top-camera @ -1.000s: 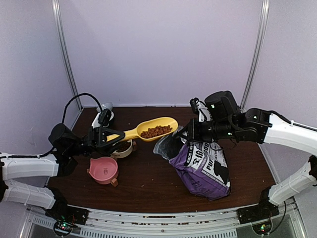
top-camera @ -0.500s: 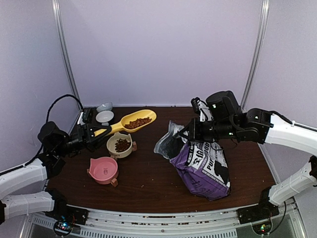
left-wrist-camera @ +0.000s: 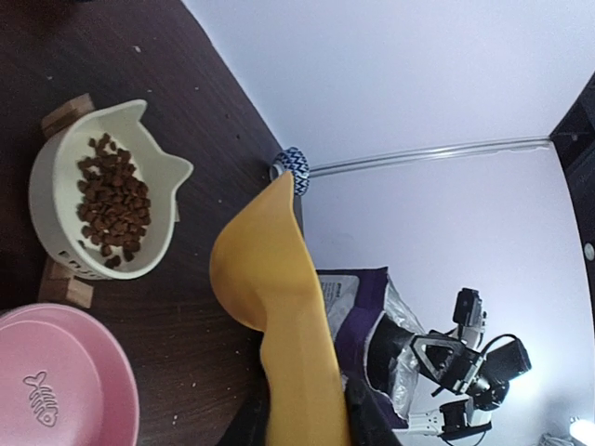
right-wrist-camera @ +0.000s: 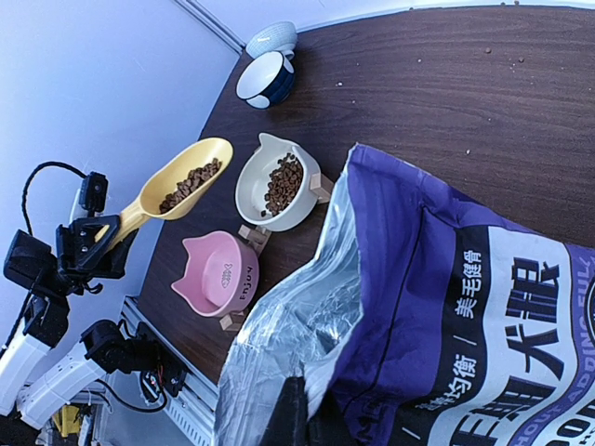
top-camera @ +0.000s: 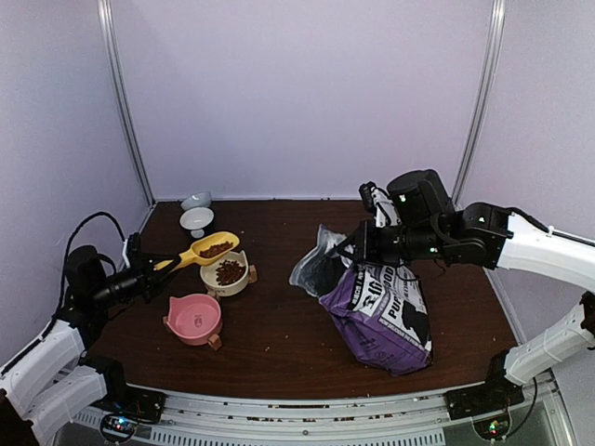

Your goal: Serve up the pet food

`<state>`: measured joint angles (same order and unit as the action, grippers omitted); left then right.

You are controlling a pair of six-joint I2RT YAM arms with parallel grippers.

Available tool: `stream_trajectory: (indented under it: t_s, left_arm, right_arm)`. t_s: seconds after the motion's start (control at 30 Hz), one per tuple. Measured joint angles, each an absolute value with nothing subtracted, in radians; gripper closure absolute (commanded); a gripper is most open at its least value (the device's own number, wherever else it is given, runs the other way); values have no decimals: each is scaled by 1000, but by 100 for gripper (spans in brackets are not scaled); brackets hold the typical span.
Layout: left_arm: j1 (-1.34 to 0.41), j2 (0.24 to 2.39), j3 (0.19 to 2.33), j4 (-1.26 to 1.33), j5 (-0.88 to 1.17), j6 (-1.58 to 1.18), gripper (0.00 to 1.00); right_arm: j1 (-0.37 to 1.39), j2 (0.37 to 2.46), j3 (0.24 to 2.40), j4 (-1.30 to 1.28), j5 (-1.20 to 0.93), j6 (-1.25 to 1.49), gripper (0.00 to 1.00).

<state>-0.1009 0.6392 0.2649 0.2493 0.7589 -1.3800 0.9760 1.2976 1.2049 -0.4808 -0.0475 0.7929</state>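
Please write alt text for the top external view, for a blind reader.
The left gripper holds a yellow scoop of pet food close to a cream bowl containing some, beside an empty pink bowl. The right gripper pinches the open top of a purple bag standing on the table.

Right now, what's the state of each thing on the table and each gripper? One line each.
yellow scoop: loaded with pet food
left gripper: shut on the yellow scoop's handle
cream bowl: partly filled with pet food
pink bowl: empty
blue-white bowl: empty
bag: open at the top, standing up
right gripper: shut on the bag's open edge
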Motion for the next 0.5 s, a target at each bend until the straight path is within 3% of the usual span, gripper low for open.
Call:
stream_trajectory:
  t_s: [0.5]
  left_arm:
    - [7, 690, 251, 45, 757, -1224, 100]
  right_arm:
    - [975, 1298, 1205, -481, -48, 793, 100]
